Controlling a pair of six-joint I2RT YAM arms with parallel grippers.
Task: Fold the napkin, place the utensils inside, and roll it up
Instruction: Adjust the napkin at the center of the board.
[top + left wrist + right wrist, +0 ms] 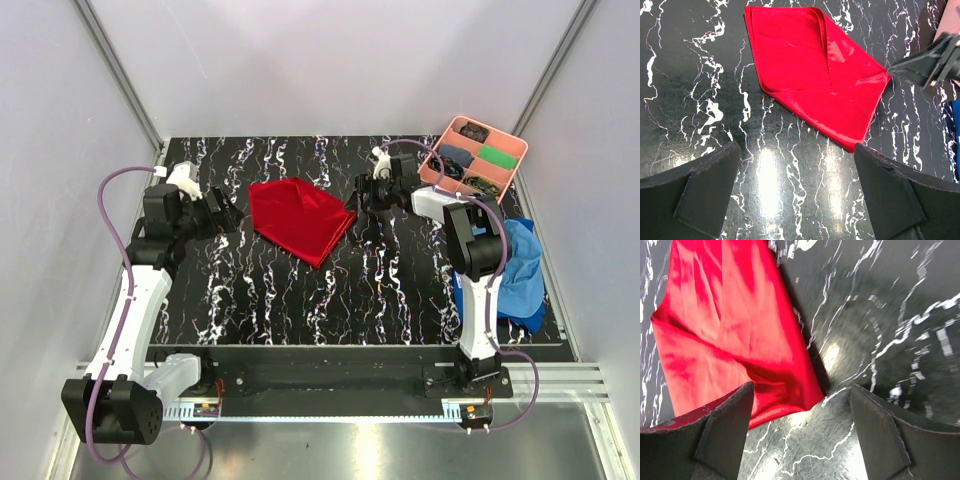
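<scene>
Loosely folded, napkin (300,220) lies beside the right tool (801,387) (jaws spread).

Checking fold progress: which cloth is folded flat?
The red napkin, folded into a flat pointed shape in the middle of the table; the blue cloth lies bunched at its right edge.

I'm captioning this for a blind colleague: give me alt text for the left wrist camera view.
A folded red napkin lies flat on a black marbled table. The left fingers stand open and empty in the foreground; the right fingers sit by one napkin corner.
</scene>
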